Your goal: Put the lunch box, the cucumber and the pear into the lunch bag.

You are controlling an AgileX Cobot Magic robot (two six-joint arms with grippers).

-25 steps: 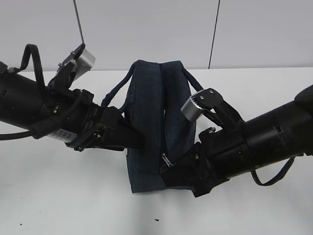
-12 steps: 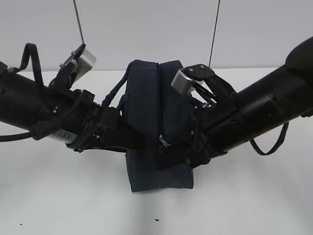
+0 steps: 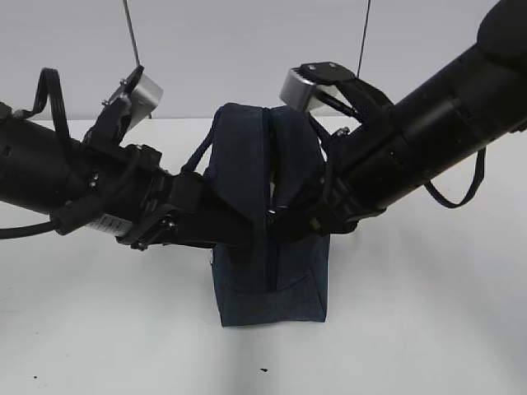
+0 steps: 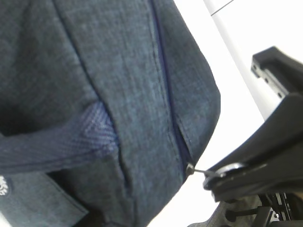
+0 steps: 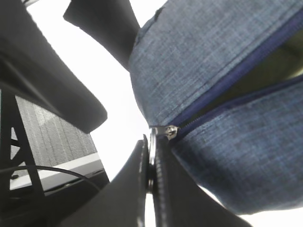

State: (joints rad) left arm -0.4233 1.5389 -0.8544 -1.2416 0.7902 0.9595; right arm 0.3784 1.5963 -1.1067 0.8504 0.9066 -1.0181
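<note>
Right wrist view, right gripper (image 5: pixel 151 163) clenched on ring pull (image 5: pixel 152 142) at lunch bag (image 5: pixel 227 71) zipper, left gripper's state unclear

No readable text appears in any view. A white label (image 3: pixel 105 224) on the left arm, just behind its gripper, carries dark print too small to make out. A small white mark (image 4: pixel 4 185) sits on the lunch bag (image 3: pixel 268 247) fabric in the left wrist view, illegible.
</note>
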